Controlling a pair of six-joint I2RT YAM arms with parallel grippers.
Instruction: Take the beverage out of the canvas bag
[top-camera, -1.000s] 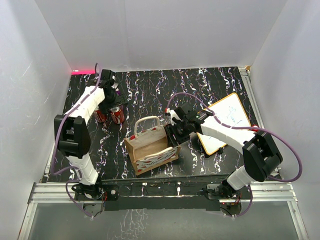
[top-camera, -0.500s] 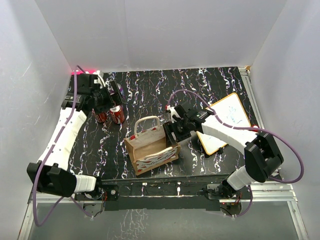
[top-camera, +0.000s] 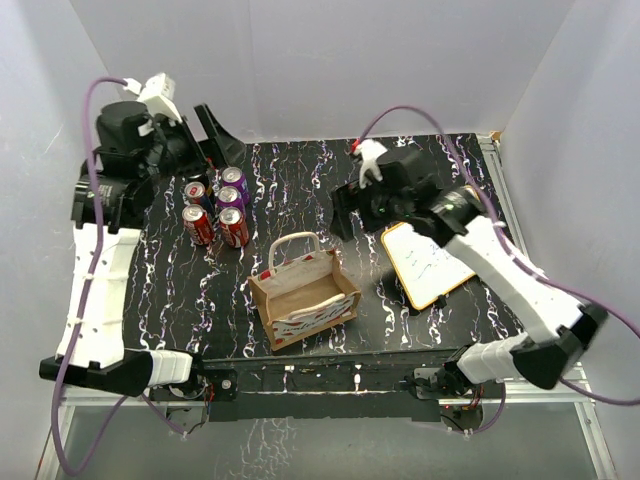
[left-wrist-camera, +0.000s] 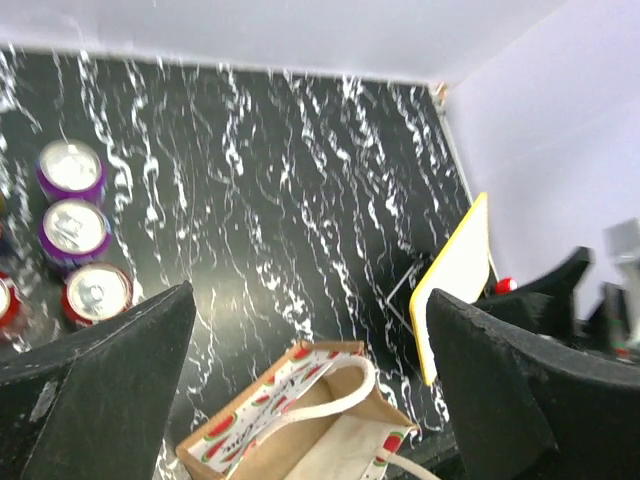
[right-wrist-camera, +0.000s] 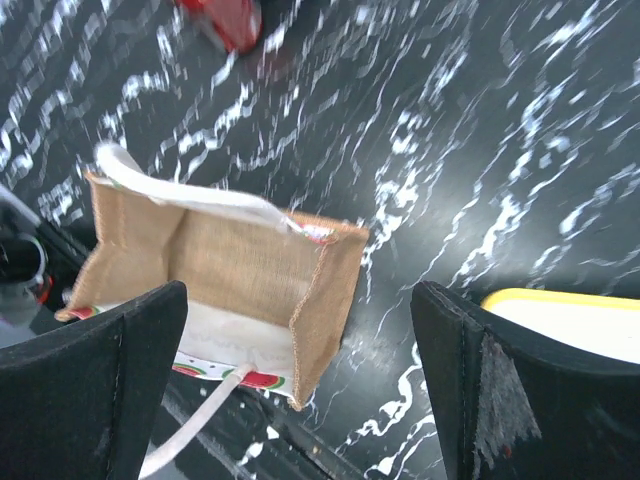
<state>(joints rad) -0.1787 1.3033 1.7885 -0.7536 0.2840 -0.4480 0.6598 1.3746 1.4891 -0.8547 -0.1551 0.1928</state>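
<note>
The canvas bag (top-camera: 303, 292) stands open near the table's front, tan with cream handles and a watermelon-print lining. In the wrist views its inside (left-wrist-camera: 340, 430) (right-wrist-camera: 225, 265) shows only fabric and a loose handle. Several beverage cans (top-camera: 222, 205), red and purple, stand together at the back left, also in the left wrist view (left-wrist-camera: 73, 228). My left gripper (top-camera: 203, 138) (left-wrist-camera: 310, 295) hangs open high above the cans, holding nothing. Raised behind and right of the bag, my right gripper (top-camera: 343, 210) (right-wrist-camera: 298, 290) is open and holds nothing.
An orange-framed whiteboard (top-camera: 435, 262) lies right of the bag, partly under my right arm; its edge shows in both wrist views (left-wrist-camera: 462, 275) (right-wrist-camera: 575, 320). White walls enclose the table on three sides. A metal rail (top-camera: 320, 385) runs along the front edge.
My right gripper opened at the bag's right edge, then lifted back toward the rear. My left arm rose from beside the cans to high above them. The bag and cans stayed put.
</note>
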